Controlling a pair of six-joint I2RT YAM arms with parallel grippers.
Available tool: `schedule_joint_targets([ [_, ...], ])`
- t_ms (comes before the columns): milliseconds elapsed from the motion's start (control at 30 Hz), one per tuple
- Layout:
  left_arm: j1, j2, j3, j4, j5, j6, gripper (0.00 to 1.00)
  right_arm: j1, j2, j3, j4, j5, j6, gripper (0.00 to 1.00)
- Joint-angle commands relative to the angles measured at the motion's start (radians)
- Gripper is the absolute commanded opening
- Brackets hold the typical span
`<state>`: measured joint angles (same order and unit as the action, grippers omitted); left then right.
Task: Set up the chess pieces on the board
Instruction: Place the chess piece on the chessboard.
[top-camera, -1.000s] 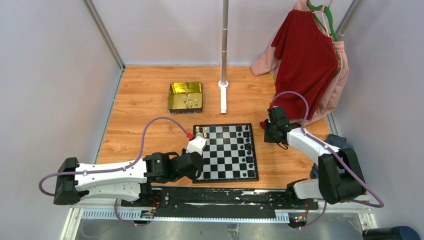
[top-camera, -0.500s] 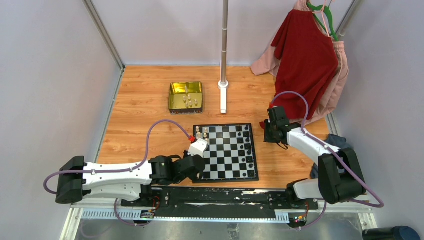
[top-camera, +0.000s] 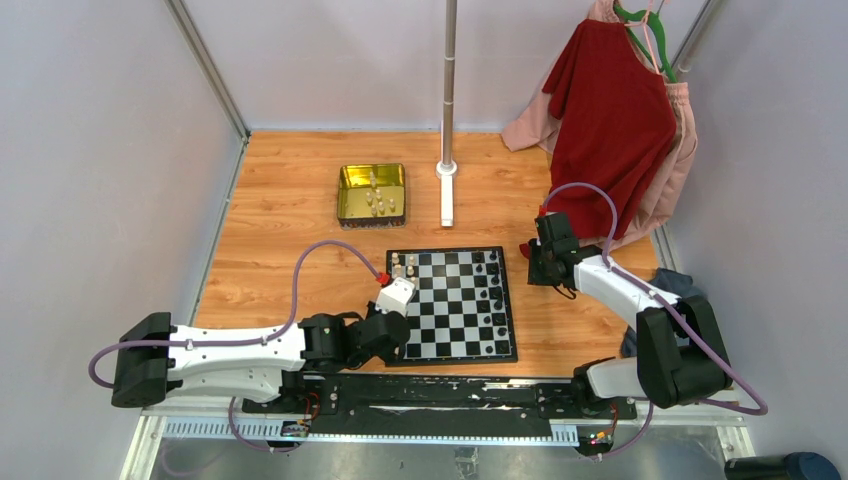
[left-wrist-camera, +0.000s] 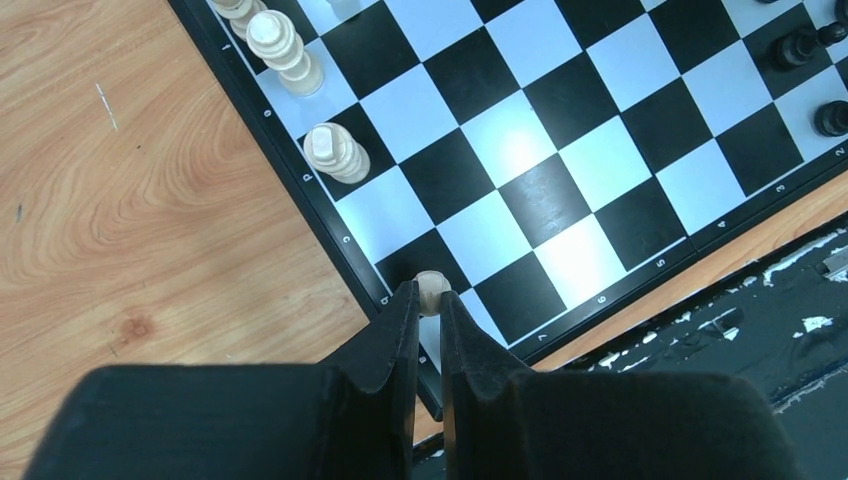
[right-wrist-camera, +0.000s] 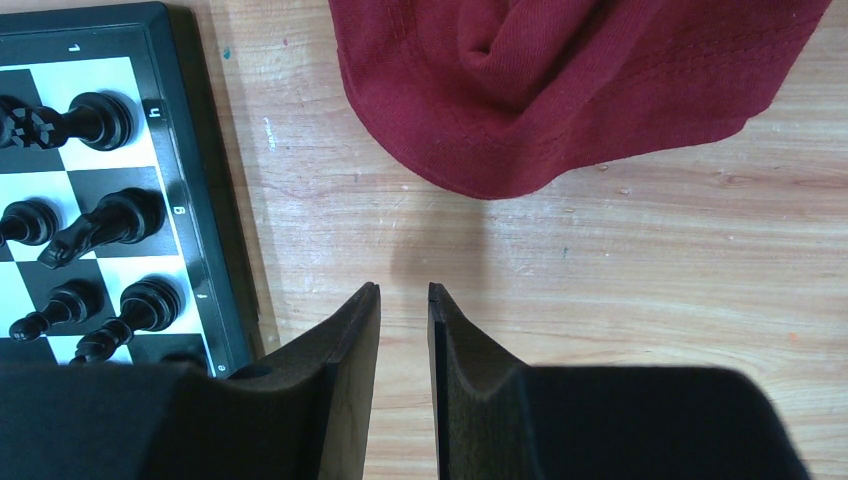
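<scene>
The black-and-white board (top-camera: 455, 320) lies at the table's near centre. My left gripper (top-camera: 394, 330) is at its near left corner, shut on a small cream chess piece (left-wrist-camera: 431, 290) over the board (left-wrist-camera: 520, 150) edge squares. A few more cream pieces (left-wrist-camera: 335, 152) stand along that left edge, at the far left corner in the top view (top-camera: 398, 262). Black pieces (top-camera: 492, 280) stand along the right edge, and also show in the right wrist view (right-wrist-camera: 100, 120). My right gripper (right-wrist-camera: 404, 292) hangs slightly open and empty over bare wood, just right of the board (right-wrist-camera: 205, 200).
A gold tin (top-camera: 345, 195) holding several cream pieces (top-camera: 378, 202) stands behind the board, to the left. A metal pole (top-camera: 448, 90) rises at the back centre. Red and pink clothes (top-camera: 610, 110) hang at the back right; red cloth (right-wrist-camera: 560, 90) lies ahead of the right gripper.
My left gripper has come down a little at the board's left side, still holding the cream piece. The right arm has not moved.
</scene>
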<state>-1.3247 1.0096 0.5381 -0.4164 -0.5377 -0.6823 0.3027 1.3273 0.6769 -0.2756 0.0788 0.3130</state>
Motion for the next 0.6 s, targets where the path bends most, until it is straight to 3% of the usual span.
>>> schedule_joint_targets([
  [0, -0.007, -0.012, -0.027, 0.029, -0.051, 0.007, 0.00, 0.006, 0.014, -0.001, 0.003, -0.001, -0.017, 0.29],
  [567, -0.006, -0.048, -0.067, 0.075, -0.071, 0.025, 0.00, 0.006, 0.027, 0.012, -0.007, 0.005, -0.020, 0.29],
])
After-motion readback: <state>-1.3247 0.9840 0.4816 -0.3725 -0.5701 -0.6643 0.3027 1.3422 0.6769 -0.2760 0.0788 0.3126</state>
